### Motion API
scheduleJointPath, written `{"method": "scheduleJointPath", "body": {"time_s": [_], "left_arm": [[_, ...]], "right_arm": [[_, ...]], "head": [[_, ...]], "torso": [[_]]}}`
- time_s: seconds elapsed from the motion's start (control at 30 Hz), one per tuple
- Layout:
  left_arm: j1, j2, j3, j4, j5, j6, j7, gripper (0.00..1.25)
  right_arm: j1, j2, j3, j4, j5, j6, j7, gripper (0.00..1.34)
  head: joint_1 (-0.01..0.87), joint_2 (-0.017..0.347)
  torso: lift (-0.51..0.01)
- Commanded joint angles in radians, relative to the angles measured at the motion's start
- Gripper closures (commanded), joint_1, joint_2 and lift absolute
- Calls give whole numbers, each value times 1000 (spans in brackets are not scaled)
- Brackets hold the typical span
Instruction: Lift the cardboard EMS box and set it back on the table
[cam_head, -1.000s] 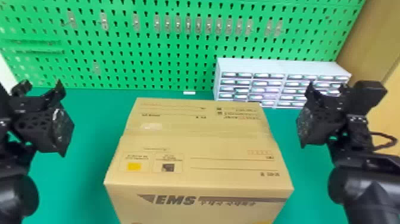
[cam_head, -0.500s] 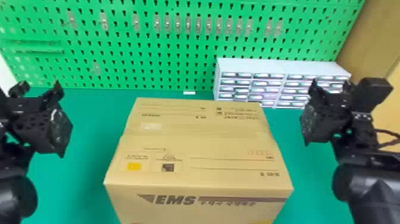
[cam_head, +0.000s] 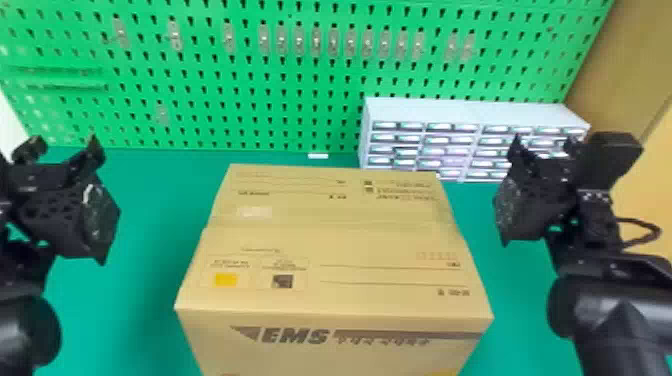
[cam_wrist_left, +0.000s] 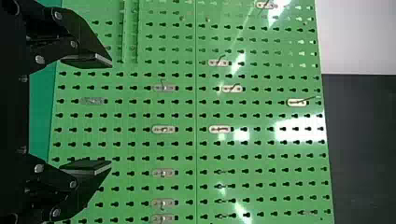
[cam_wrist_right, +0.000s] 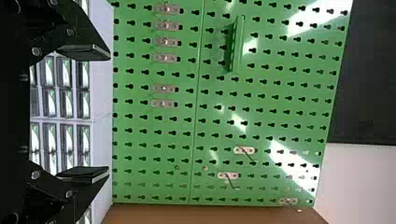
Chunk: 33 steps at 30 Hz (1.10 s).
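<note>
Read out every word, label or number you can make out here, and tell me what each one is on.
"EMS": on the front of the cardboard box.
The characters beside it on the front: I can't read them.
The lines and small labels on the box's top: too small to read.
The drawer unit: no writing I can read.

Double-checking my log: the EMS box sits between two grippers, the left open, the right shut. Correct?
The right gripper isn't shut: the right wrist view shows it open. The EMS box sits between both, and the left gripper is open.
</note>
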<state>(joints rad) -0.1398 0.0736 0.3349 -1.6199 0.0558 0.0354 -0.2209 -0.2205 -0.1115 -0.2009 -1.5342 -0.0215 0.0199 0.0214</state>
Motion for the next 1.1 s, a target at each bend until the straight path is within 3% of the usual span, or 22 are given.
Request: {"method": "scheduleJointPath", "body": {"time_s": [0.0,0.37,1.07], "left_arm": [[2,0,1,0,1,1,0,483],[3,0,1,-2,1,1,0,483],[3,2,-2,0,-1,1,0,483]], "right_arm": [[3,-1,0,0,0,0,0,398],[10,3,5,0,3,-8,0,314],[12,12,2,0,9,-8,0,311]], "head": [[678,-15],[678,-15],[678,-15]], "torso": [[5],[-19],[-60]]}}
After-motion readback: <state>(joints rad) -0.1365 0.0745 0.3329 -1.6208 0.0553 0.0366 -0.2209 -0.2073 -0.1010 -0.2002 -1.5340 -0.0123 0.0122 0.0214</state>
